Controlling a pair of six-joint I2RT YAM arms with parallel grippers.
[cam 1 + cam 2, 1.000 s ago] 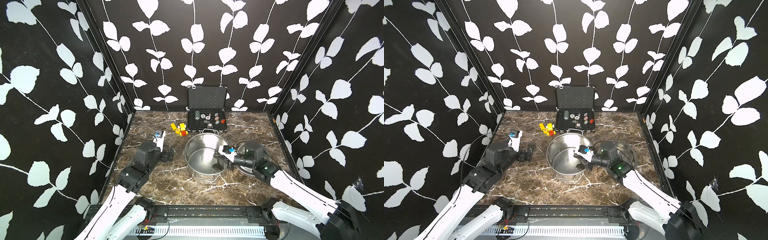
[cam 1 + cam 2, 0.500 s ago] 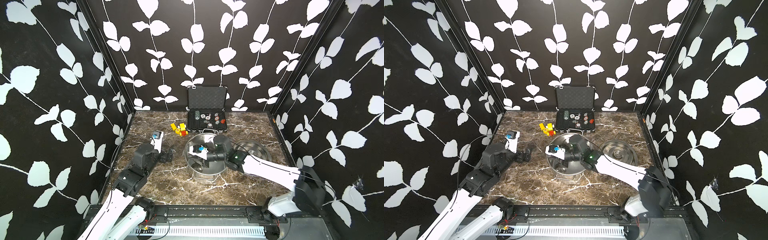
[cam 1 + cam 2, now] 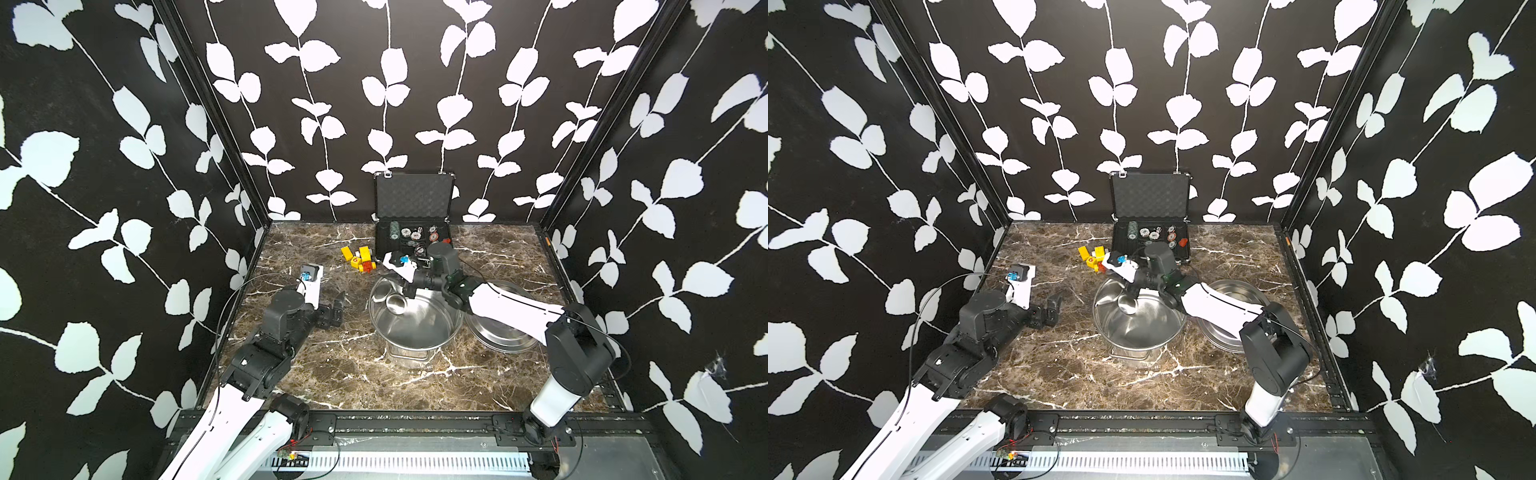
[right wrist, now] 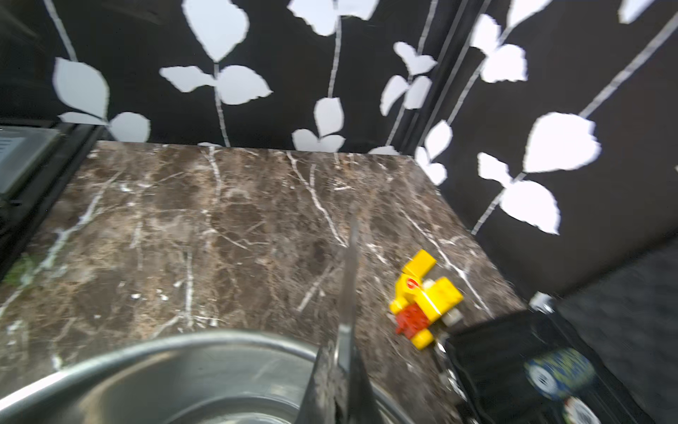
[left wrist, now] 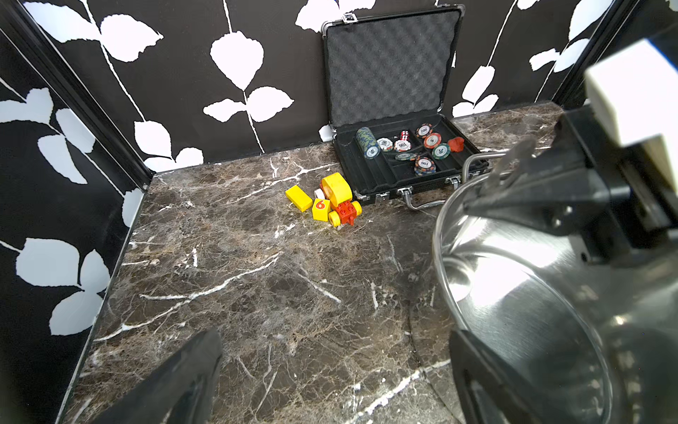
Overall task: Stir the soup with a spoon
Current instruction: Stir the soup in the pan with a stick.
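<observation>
The steel pot (image 3: pixel 419 328) (image 3: pixel 1142 328) stands mid-table; its inside is bare and shiny and no soup liquid shows. My right gripper (image 3: pixel 409 286) (image 3: pixel 1136 286) hangs over the pot's far rim, shut on the spoon's handle. The spoon's round bowl (image 3: pixel 395 305) (image 3: pixel 1127 305) is down inside the pot, near its far left wall. In the right wrist view the thin handle (image 4: pixel 348 275) sticks out past the shut gripper (image 4: pixel 339 381), above the pot rim (image 4: pixel 183 345). My left gripper (image 3: pixel 336 307) (image 3: pixel 1052 309) (image 5: pixel 330 385) is open and empty, just left of the pot (image 5: pixel 513 293).
The flat steel lid (image 3: pixel 503 332) (image 3: pixel 1241 289) lies right of the pot, under my right arm. An open black case (image 3: pixel 413 199) (image 3: pixel 1150 195) (image 5: pixel 385 62) with poker chips stands at the back wall. Yellow and red toy blocks (image 3: pixel 359 259) (image 3: pixel 1092 257) (image 5: pixel 330 202) (image 4: pixel 422 293) lie beside it.
My right gripper has swept the spoon around the pot, from its right side through the left to the far rim. The left arm has barely shifted and stays open.
</observation>
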